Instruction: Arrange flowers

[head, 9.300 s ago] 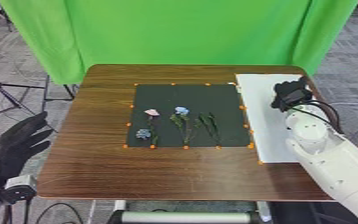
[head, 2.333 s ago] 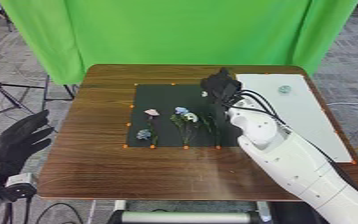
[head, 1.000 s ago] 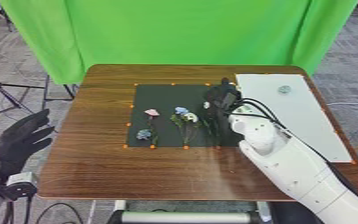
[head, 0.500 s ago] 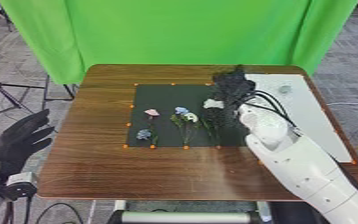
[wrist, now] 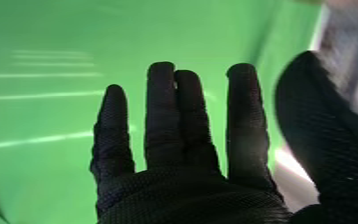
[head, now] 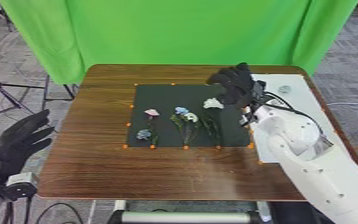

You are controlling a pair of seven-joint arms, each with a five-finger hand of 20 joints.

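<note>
Flowers [head: 151, 112] lie spaced on the dark mat [head: 158, 95], probably so that each shows clearly; the right hand [head: 235, 85], empty, has fingers straight and open

Brt lt, glare on curtain [wrist: 42, 115]

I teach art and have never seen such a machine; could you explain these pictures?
This is a robot with white arms and black-gloved hands. One picture looks down from its head; the other, from its right wrist, shows that hand's fingers close up. On the wooden table lie a black mat with pink, blue and white flowers, and a white sheet with something small and pale green. The right hand is over the mat's far right corner, the left hand beside the table. Both are open and hold nothing.
</note>
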